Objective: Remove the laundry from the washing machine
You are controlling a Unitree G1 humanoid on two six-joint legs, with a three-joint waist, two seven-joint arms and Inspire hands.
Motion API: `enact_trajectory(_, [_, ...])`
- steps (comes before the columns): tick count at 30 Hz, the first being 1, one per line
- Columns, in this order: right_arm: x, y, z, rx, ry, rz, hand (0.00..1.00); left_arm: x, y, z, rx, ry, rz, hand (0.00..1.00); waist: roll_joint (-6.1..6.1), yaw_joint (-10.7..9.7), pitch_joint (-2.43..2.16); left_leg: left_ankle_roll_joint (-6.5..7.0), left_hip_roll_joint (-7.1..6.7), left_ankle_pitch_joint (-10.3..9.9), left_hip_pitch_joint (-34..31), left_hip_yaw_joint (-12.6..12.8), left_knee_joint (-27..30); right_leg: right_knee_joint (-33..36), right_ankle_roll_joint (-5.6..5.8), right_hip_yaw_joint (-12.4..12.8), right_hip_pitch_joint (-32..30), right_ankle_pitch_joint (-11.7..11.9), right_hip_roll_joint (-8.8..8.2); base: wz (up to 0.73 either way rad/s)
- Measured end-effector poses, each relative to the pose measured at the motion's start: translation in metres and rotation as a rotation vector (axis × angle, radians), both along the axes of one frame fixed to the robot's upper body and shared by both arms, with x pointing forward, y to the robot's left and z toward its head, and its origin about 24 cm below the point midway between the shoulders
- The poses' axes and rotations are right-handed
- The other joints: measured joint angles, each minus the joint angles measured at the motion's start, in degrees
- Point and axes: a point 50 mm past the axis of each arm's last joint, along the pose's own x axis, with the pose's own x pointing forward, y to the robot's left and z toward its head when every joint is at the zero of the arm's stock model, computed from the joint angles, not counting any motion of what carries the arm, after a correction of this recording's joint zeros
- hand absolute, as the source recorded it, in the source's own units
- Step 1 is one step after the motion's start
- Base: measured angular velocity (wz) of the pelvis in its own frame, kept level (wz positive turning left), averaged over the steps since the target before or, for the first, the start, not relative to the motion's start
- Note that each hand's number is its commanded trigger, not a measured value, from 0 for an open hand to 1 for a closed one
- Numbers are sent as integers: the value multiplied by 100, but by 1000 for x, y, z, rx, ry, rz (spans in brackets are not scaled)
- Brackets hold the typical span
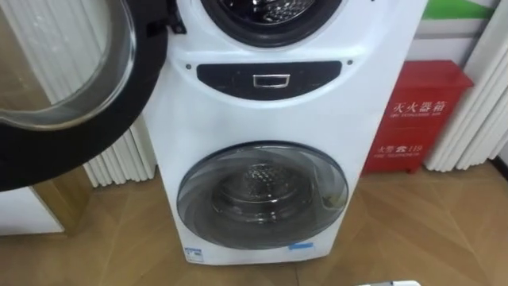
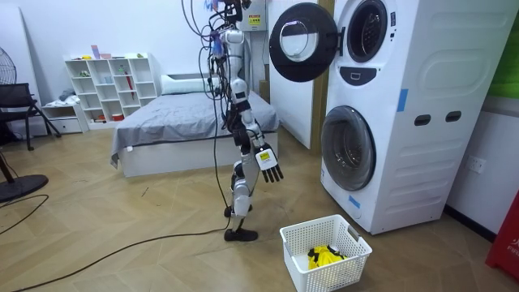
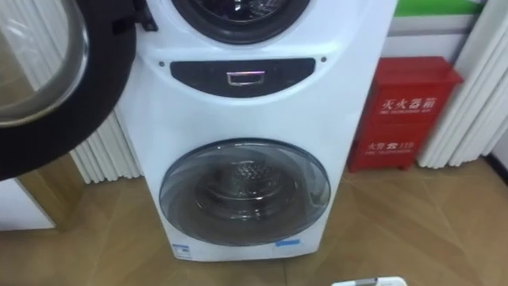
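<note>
- Stacked washing machine [image 1: 317, 111]: two drums, one above the other, with a dark control panel [image 1: 270, 79] between them. The robot stands facing it on the wooden floor, some way back.
- Upper door [image 1: 71, 87]: swung fully open to the robot's left. The upper drum opening [image 1: 266, 12] shows bare metal at its lower edge, and whether any clothes lie deeper inside cannot be told.
- Lower door [image 1: 262, 195]: closed, with no garment made out through the glass.
- Laundry basket [image 2: 320, 277]: on the floor near the machine's foot, holding a yellow garment [image 2: 323, 256].
- Right hand [image 2: 269, 165]: hangs at the robot's side with fingers straight and spread, holding nothing.
- Hazard 1: the upper opening sits high and the hand is low and well apart from it, so a reach made without stepping closer would likely fall short or unbalance the robot.
- Hazard 2: the open door juts out on the left, so a raised arm could strike its rim.
- Hazard 3: the basket lies near the walking path, so a foot may catch it, or a released garment may miss it.
</note>
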Motion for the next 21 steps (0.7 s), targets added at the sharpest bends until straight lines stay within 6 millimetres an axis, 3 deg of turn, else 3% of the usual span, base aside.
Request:
enact_trajectory(4, [2,-1,0,-4,4,1,0,-9,0,-1,-29,8,55,0,-11,7,4,-24,35,-10,-46,-85,74,-4,-35,-40,15,-11,37,6])
enact_trajectory(10, [-1,-2,-1,-6,13,-9,0,-13,0,-2,-54,3,144,0,5,-34,8,-26,-22,-9,-47,-286,58,-121,-15,-207,152,1,34,14])
enact_trajectory(13, [-4,-5,0,-9,13,-37,0,-16,2,-3,-48,9,181,0,48,-28,26,-25,-19,-9,-38,-314,35,-133,-3,-222,193,13,32,8])
enact_trajectory(17, [-6,-8,0,-17,-1,-66,0,-17,6,-2,-39,6,239,0,117,-32,10,-26,-15,-8,-13,-356,-27,-183,0,-289,237,21,11,7])
enact_trajectory(19, [-5,-12,2,-23,-15,-89,0,-17,11,-1,-51,-17,334,0,183,-45,17,-28,-17,-6,52,-353,-77,-186,0,-288,279,22,5,0])
enact_trajectory(21, [-6,-19,3,-33,-31,-133,0,-4,28,5,-49,-91,480,0,265,-65,33,-42,-24,4,177,-349,-141,-203,1,-276,382,22,6,0])
